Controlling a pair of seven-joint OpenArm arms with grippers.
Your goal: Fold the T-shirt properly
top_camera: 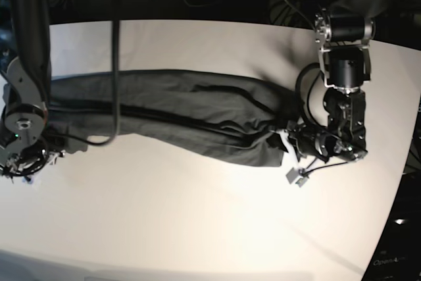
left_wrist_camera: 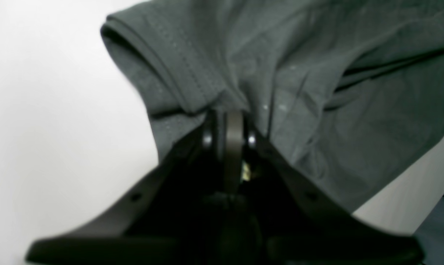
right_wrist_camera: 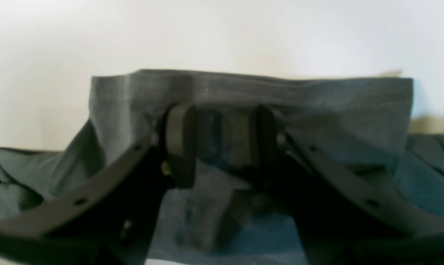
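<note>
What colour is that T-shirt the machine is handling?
Plain dark grey, no pattern. The T-shirt shows only in part in the base view.

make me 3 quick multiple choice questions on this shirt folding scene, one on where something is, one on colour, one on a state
1. Where does the T-shirt lie?
A. stretched across the white table between the two arms
B. hanging off the table's front edge
C. bundled in a far corner

2. What colour is the T-shirt?
A. white
B. dark grey
C. red

3. How does the left hand stand?
A. wide open above the cloth
B. shut on the T-shirt
C. shut on nothing

Answers:
1 A, the base view shows the shirt as a long band from one arm to the other.
2 B, every view shows dark grey cloth.
3 B, the left wrist view shows the fingertips pressed together with fabric bunched at them, whereas the right hand has its fingers apart at the hem.
</note>
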